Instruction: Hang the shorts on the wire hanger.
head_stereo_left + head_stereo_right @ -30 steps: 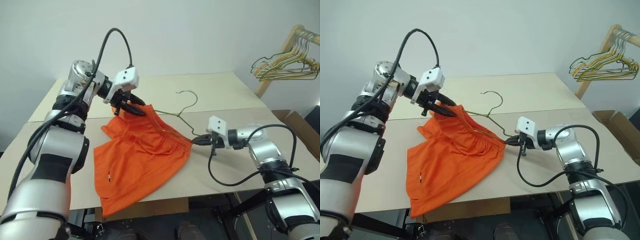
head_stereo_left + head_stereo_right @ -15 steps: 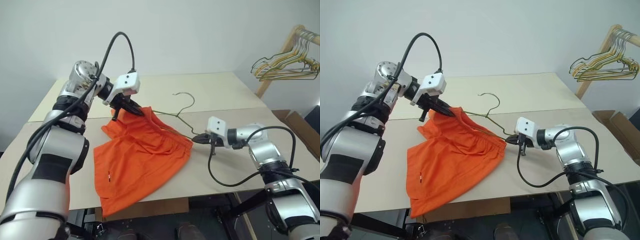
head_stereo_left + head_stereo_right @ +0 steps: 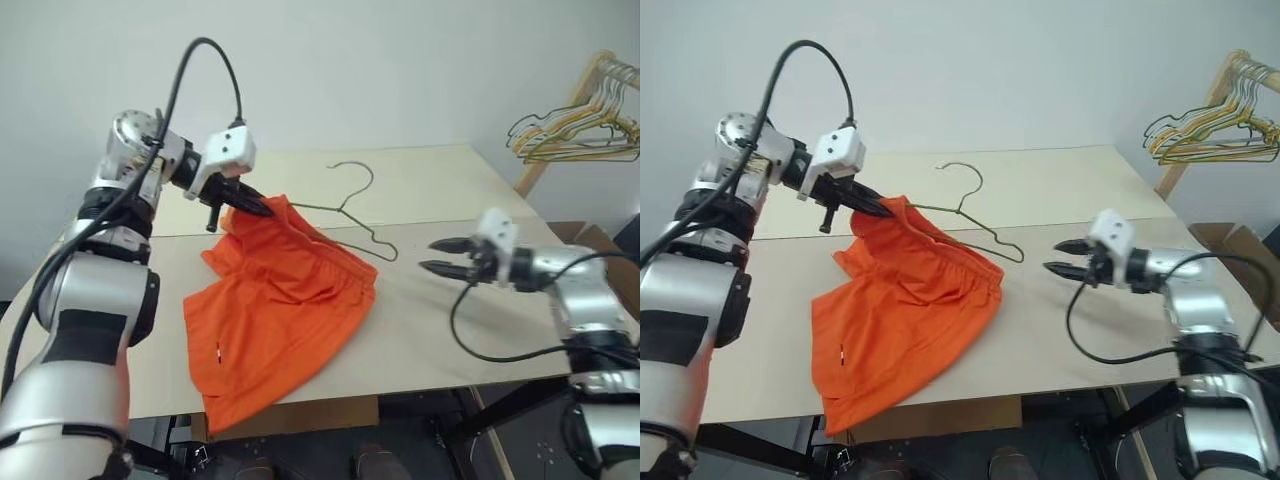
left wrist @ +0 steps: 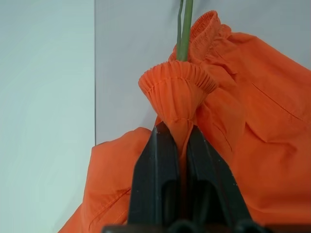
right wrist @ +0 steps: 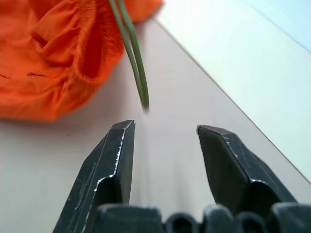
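The left gripper is clamped tight on a bunched fold of the gathered waistband of the orange shorts, lifting that corner clear of the table. In the left wrist view its two black fingers press together with a pinch of orange cloth squeezed between them, and the waistband flares out in a small cone just past the tips. From that raised corner the shorts slope down and spread over the table, their lower leg hanging past the table's near edge.

The wire hanger runs out of the shorts beside the held corner: one end is tucked inside the waistband, its curved hook rises on the far side of the shorts, and its bent shoulder end pokes out of the cloth on the side away from the left gripper, resting over the table.

The right gripper has its jaws spread and grips nothing. It hovers above the table, well apart from the shorts and pointing toward the hanger's free end, with a gap between them; in the right wrist view that end lies just ahead of the parted fingers.

A wooden rack holding more wire hangers stands beyond the table's far corner, on the side away from the shorts.
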